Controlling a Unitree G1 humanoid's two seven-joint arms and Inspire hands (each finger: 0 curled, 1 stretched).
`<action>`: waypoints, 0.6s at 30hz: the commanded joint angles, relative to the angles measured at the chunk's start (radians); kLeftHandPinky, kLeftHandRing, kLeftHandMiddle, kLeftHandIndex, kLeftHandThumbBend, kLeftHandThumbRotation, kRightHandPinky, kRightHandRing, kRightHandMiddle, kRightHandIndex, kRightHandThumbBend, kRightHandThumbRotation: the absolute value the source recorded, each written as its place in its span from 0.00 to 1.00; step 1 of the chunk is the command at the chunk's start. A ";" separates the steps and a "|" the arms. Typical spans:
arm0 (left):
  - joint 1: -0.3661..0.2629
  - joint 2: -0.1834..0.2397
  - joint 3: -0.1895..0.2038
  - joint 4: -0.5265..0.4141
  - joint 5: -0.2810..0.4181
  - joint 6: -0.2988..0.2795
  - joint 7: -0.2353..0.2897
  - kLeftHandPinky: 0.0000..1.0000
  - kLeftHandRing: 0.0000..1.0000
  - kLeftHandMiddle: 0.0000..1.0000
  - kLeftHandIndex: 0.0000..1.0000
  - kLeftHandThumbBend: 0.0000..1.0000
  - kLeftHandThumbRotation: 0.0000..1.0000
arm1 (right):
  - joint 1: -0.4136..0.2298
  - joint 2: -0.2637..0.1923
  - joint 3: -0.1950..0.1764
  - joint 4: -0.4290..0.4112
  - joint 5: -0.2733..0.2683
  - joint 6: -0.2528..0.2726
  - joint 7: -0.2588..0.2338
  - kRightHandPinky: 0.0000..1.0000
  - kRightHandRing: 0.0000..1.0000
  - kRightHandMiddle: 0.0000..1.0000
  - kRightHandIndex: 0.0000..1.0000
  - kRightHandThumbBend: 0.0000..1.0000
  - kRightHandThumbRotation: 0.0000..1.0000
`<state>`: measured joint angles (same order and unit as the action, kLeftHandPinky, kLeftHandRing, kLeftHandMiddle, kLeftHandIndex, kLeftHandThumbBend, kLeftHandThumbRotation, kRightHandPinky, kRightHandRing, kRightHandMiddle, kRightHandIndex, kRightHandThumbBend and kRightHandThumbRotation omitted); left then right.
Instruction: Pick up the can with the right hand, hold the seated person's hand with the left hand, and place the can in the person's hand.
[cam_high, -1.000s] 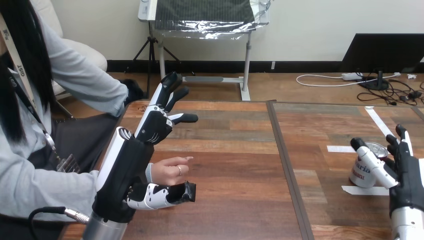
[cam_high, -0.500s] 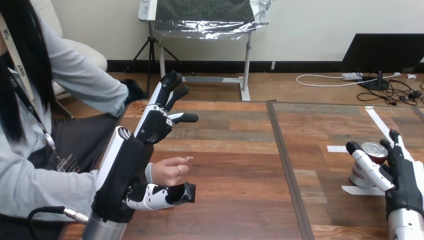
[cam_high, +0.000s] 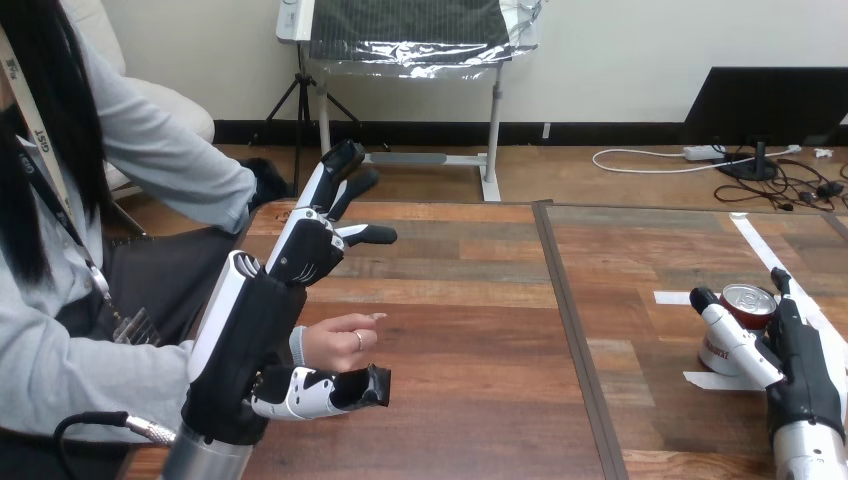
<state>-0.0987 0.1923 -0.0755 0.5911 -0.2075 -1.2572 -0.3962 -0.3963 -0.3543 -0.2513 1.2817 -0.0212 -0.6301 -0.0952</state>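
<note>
The right hand (cam_high: 805, 365) has barely moved and stays open. Its thumb crosses the front of the red-and-white metal can with a silver top (cam_high: 746, 299), and its other fingers stand open at the can's right side. The brown plank-wood table (cam_high: 460, 300) lies bare between the arms. The left hand (cam_high: 255, 330) stands raised at the table's left edge, fingers straight and spread, thumb below the person's hand (cam_high: 340, 340); contact is unclear. The can is near the right edge, beside white tape strips (cam_high: 712, 380).

upright red-and-white can (cam_high: 748, 300) at right, person's hand (cam_high: 340, 341) resting at left.
</note>
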 joint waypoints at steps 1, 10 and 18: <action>-0.021 0.014 0.003 -0.042 -0.027 -0.013 -0.006 0.73 0.93 0.99 0.98 1.00 0.68 | -0.051 0.001 0.003 -0.002 0.001 -0.005 -0.002 0.87 0.91 0.95 1.00 1.00 0.61; -0.021 0.014 0.011 -0.041 -0.027 -0.021 -0.010 0.72 0.93 0.99 0.98 1.00 0.68 | -0.050 0.005 0.001 0.003 0.007 -0.007 0.013 0.93 0.96 0.95 1.00 1.00 0.61; -0.014 0.014 0.005 -0.052 -0.049 -0.005 -0.021 0.71 0.93 0.98 0.98 1.00 0.66 | -0.055 0.009 -0.003 0.006 0.016 0.004 0.023 0.98 0.97 0.95 1.00 1.00 0.60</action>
<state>-0.0960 0.1947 -0.0696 0.5866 -0.2326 -1.2605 -0.4117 -0.3962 -0.3539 -0.2505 1.2934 -0.0143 -0.6290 -0.0800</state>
